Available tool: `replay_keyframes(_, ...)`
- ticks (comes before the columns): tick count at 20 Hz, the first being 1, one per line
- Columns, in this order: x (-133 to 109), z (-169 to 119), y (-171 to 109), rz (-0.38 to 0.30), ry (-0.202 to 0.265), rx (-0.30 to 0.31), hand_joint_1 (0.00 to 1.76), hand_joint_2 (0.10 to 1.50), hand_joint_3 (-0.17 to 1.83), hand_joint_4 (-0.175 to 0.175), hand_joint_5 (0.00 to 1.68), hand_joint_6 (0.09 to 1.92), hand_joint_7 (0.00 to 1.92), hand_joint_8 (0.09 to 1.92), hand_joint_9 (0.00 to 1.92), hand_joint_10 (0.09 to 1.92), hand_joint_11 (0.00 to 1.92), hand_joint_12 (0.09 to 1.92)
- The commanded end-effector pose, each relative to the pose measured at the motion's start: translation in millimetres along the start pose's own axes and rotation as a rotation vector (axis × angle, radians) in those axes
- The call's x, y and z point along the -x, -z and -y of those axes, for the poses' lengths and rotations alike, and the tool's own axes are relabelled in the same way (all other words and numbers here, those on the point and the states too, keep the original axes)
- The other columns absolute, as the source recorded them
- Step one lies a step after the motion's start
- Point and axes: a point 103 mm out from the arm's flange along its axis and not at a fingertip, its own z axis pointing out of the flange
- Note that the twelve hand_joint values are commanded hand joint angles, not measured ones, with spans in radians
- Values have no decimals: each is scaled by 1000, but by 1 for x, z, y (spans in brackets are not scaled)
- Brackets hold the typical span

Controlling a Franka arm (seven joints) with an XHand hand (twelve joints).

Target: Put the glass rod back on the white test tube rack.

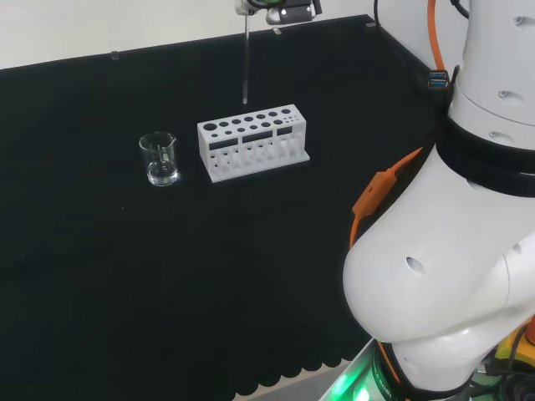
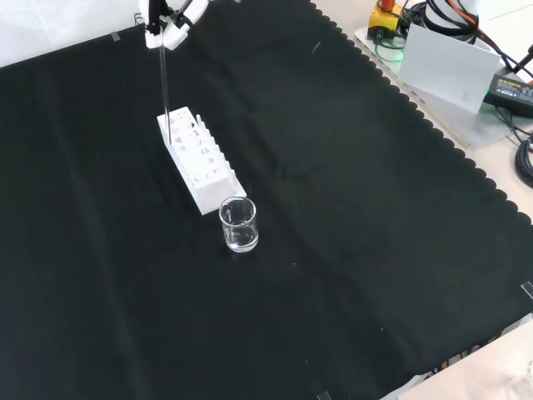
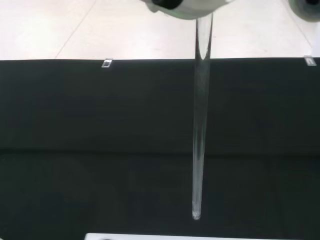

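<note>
The hand (image 2: 171, 21) is at the top of the front view, its fingers pinched on the upper end of a clear glass rod (image 2: 163, 83). The rod (image 1: 246, 63) hangs upright from the hand (image 1: 280, 8) at the head view's top edge, its lower tip just above the white test tube rack (image 1: 252, 142). In the front view the tip sits over the far end of the rack (image 2: 200, 162). In the wrist view the rod (image 3: 201, 115) runs down from the blurred hand (image 3: 185, 6) toward the rack's white edge (image 3: 200, 236).
A small clear glass beaker (image 1: 160, 159) stands left of the rack in the head view, and just in front of the rack's near end as the beaker (image 2: 238, 224) shows in the front view. The arm's white links (image 1: 468, 251) rise at the head view's right. Black cloth (image 2: 350, 208) covers the bench.
</note>
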Motion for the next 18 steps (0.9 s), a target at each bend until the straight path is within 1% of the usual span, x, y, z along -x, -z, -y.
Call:
replay_keyframes(1, 21, 3, 2, 10, -26, 3, 1333, 1030, -175, -175, 1449, 87, 1494, 348, 1842, 155, 1578, 633)
replay_keyframes(12, 50, 3, 8, 6, -71, 7, 1333, 1030, -175, -175, 1449, 87, 1495, 348, 1842, 154, 1577, 634)
replay_keyframes(18, 68, 5, 6, 8, -98, -3, 1333, 1030, -175, -175, 1449, 87, 1494, 349, 1843, 154, 1578, 634)
